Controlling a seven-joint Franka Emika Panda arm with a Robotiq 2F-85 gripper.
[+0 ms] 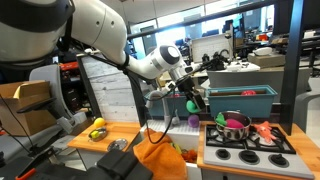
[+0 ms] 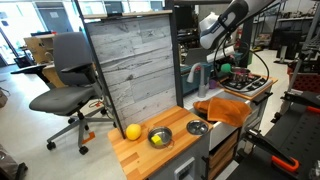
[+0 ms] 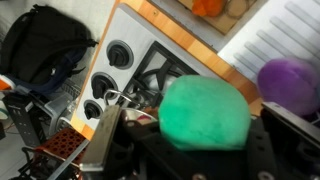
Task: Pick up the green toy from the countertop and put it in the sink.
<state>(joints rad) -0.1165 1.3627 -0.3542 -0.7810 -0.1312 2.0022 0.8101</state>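
Note:
My gripper (image 3: 205, 150) is shut on the green toy (image 3: 205, 112), a bright-green ball that fills the middle of the wrist view. In both exterior views the gripper (image 1: 190, 97) (image 2: 223, 66) holds the ball in the air, above the toy kitchen beside the stove. The light-brown wooden countertop (image 1: 115, 137) (image 2: 140, 158) lies lower, at the other end. The grey arched faucet (image 2: 196, 78) of the sink stands by the upright board. The basin itself is partly hidden.
A purple ball (image 3: 288, 82) (image 1: 193, 120) lies below the gripper. The white stove (image 1: 245, 152) (image 3: 125, 75) carries a pot (image 1: 235, 123). A teal bin (image 1: 240, 100) stands behind. An orange cloth (image 1: 160, 155) hangs in front. A yellow ball (image 2: 132, 131) and a bowl (image 2: 160, 137) sit on the countertop.

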